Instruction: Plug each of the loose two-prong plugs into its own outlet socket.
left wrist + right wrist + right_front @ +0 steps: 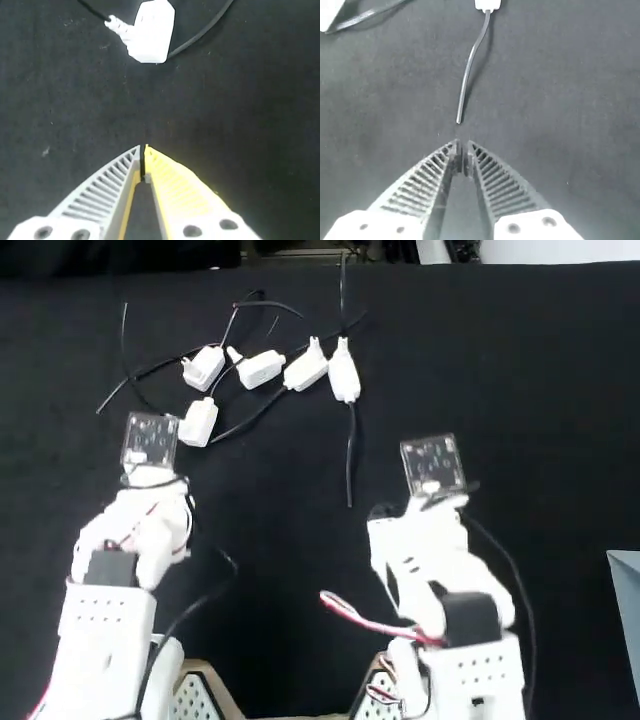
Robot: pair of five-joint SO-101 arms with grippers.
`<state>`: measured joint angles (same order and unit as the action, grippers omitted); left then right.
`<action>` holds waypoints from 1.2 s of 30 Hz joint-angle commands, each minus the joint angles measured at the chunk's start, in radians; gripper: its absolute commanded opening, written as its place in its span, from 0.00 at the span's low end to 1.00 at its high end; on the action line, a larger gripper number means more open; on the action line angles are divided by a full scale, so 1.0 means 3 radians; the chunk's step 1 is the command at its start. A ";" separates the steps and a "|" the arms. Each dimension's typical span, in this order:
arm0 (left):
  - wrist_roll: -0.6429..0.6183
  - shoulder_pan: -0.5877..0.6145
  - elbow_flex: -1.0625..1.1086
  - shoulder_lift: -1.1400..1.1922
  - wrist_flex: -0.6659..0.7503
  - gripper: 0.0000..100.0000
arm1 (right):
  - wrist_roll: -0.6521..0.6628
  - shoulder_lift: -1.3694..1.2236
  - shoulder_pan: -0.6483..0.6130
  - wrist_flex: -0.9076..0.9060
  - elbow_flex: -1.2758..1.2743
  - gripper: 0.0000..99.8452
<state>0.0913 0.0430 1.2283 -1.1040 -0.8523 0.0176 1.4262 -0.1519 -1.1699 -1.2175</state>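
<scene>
Several white plug and socket bodies with black cords lie in a cluster at the far middle of the black table (540, 390). The nearest white plug (199, 421) lies just beyond my left gripper (150, 445); the left wrist view has that plug (150, 32) ahead of the shut left gripper (144, 148), apart from it. Another white plug (344, 375) trails a loose cord (350, 455) toward my right gripper (432, 465). Over on the right wrist view, the right gripper (461, 146) is shut with nothing in it, and the cord's end (459, 119) stops just short of its tips.
Thin black cords (125, 350) loop out to the left of the cluster. A grey object (628, 590) shows at the right edge. Both arm bases stand at the near edge.
</scene>
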 commanded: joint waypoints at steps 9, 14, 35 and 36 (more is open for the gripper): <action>0.0020 0.0202 0.1020 -0.1913 -0.0097 0.03 | -0.0046 0.1583 -0.0036 0.0036 -0.1087 0.01; 0.0343 0.0294 0.1220 -0.2429 -0.0465 0.03 | -0.0066 0.1481 -0.0020 0.0026 -0.1414 0.01; 0.0332 0.0949 0.1578 -0.2291 -0.0491 0.03 | -0.0066 0.1470 0.0338 -0.0414 -0.1557 0.01; 0.0332 0.0990 0.1578 -0.2291 -0.0496 0.03 | -0.0066 0.1470 0.0338 -0.0414 -0.1557 0.01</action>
<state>0.1880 0.2777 1.6824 -1.7975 -0.9920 0.0054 1.8067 -0.0614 -1.2820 -1.6840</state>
